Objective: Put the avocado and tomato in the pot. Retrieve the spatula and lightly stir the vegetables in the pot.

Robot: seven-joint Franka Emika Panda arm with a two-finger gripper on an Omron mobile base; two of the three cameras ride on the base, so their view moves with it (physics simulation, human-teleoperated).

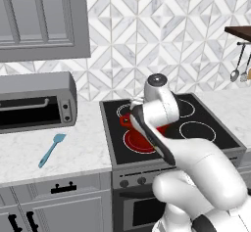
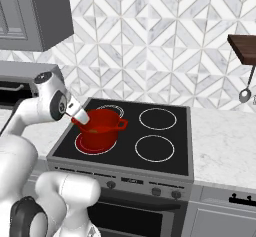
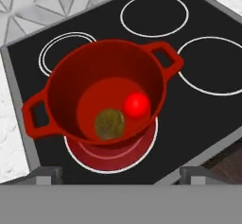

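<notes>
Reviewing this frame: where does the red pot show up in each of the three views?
Left base view: pot at centre, on the stove's front left burner, mostly hidden behind the arm.
Right base view: pot left of centre, on the same burner.
Hand view: pot centre-left, seen from above.
Shared landmark: the black cooktop.

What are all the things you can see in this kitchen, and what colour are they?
pot: one, bright red, on the stove's front left burner.
avocado: one, brownish-olive, inside the pot.
tomato: one, glossy red, inside the pot beside the avocado.
spatula: one, light blue, on the white counter left of the stove.
stove: one, black top with four white rings.
toaster oven: one, grey, on the counter behind the spatula.
hanging utensils: grey metal, on the wall at right.
pincer: one, dark tips, open above the pot.
</notes>
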